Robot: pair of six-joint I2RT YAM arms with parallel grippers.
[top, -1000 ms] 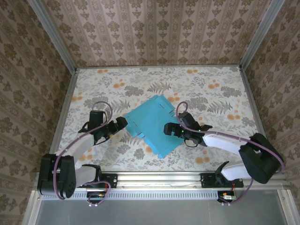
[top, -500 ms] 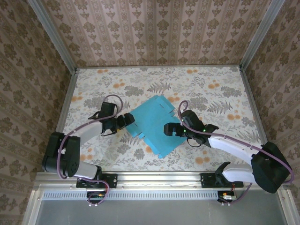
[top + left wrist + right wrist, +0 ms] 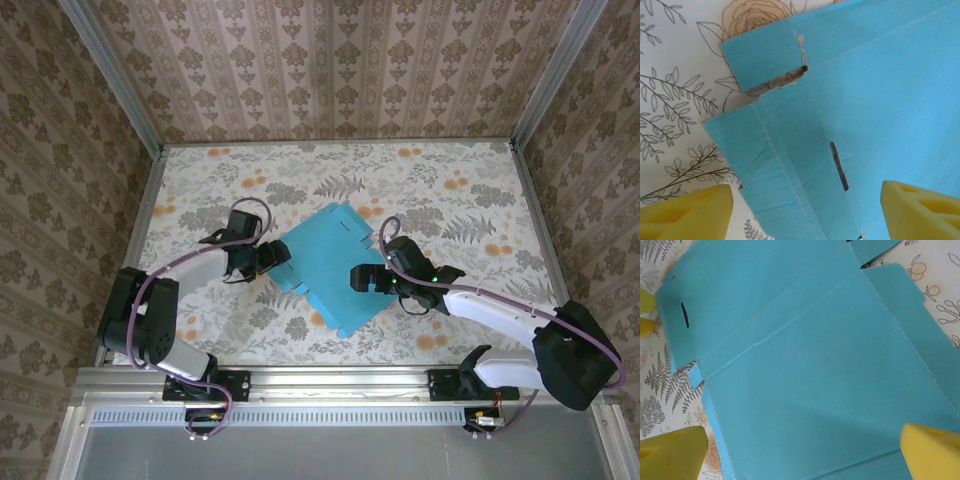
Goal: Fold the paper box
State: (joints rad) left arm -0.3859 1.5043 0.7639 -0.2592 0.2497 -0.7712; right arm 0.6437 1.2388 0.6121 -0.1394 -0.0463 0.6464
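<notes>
**Overhead view:** the left gripper (image 3: 278,257), jaws spread, meets the left corner of the paper box (image 3: 325,265). The box is a flat turquoise sheet lying diamond-wise mid-table on the floral table surface (image 3: 450,190). The right gripper (image 3: 358,276), jaws spread wide, sits over the sheet's right half.

**Left wrist view:** yellow fingertips (image 3: 690,212) stand far apart either side of a creased side panel (image 3: 785,165), which has a narrow slot (image 3: 838,166) and a small flap (image 3: 762,60).

**Right wrist view:** its fingertips, also yellow, are wide apart above the main panel's long creases (image 3: 790,322). A rounded tab (image 3: 900,285) lies at the right.
</notes>
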